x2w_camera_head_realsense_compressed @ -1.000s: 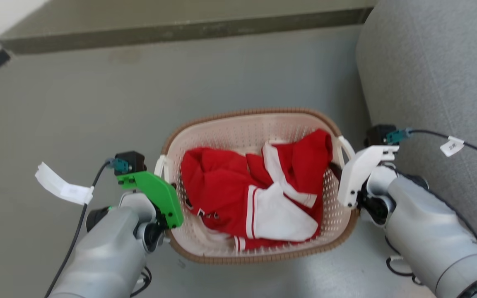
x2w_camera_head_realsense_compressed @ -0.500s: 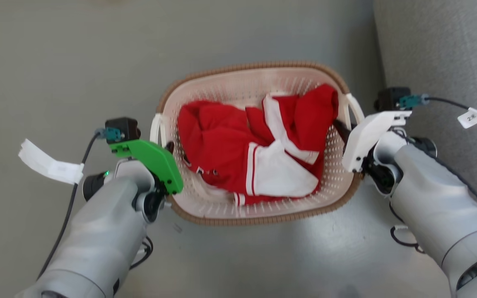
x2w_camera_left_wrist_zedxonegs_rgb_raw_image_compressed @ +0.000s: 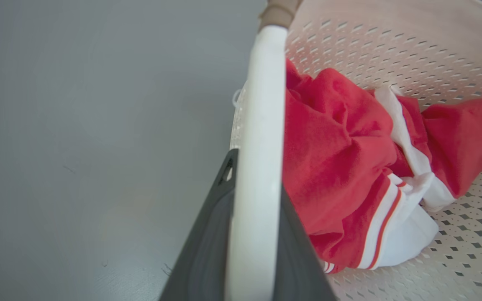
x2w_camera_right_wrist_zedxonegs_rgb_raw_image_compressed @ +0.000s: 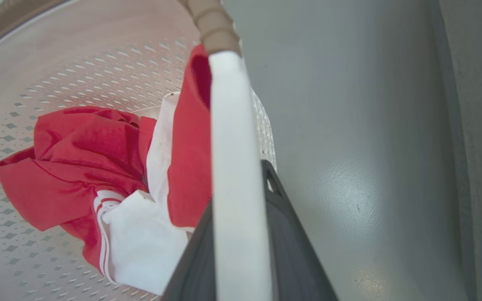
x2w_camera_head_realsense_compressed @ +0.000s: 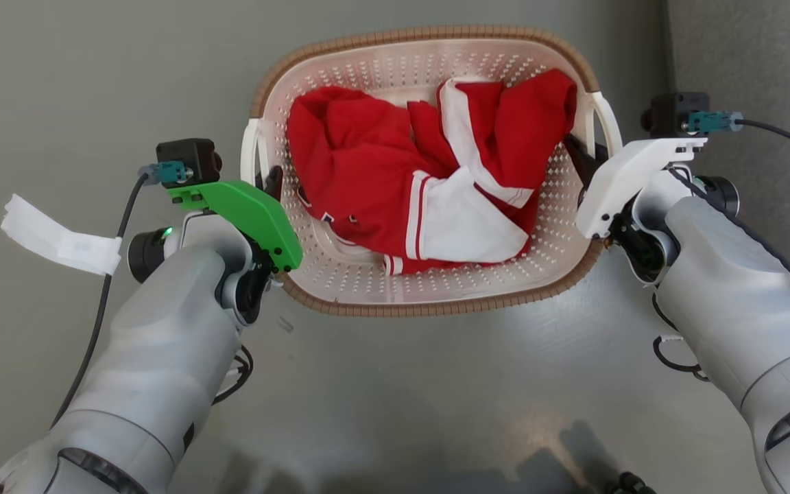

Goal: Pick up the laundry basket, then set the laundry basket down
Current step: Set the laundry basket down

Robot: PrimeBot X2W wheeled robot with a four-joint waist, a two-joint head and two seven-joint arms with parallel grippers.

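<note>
1. Nearest the camera, the pale grey left forearm (x2w_camera_head_realsense_compressed: 155,357) and right forearm (x2w_camera_head_realsense_compressed: 731,309) reach forward over a grey floor (x2w_camera_head_realsense_compressed: 436,384).
2. The left gripper (x2w_camera_head_realsense_compressed: 273,184), under a green cover (x2w_camera_head_realsense_compressed: 251,216), sits at the left end of the laundry basket (x2w_camera_head_realsense_compressed: 429,305). In the left wrist view its dark fingers (x2w_camera_left_wrist_zedxonegs_rgb_raw_image_compressed: 207,251) stand narrow, one on each side of the basket's white left handle (x2w_camera_left_wrist_zedxonegs_rgb_raw_image_compressed: 257,146), pressed against it.
3. The right gripper (x2w_camera_head_realsense_compressed: 577,156), under a white cover (x2w_camera_head_realsense_compressed: 631,178), sits at the basket's right end. In the right wrist view its fingers (x2w_camera_right_wrist_zedxonegs_rgb_raw_image_compressed: 295,251) likewise clamp the white right handle (x2w_camera_right_wrist_zedxonegs_rgb_raw_image_compressed: 234,167).
4. The basket hangs or rests between the two arms, its long side running across the head view. It is cream, perforated, and edged with a brown woven-look rim. Whether its base touches the floor cannot be told.
5. Inside lies a crumpled red garment (x2w_camera_head_realsense_compressed: 367,178) with white panels and stripes, covering most of the bottom.
6. A white paper tag (x2w_camera_head_realsense_compressed: 59,237) hangs on the cable by the left wrist.
7. Farthest right, a grey fabric-covered surface (x2w_camera_head_realsense_compressed: 745,55) stands near the basket's right end.
</note>
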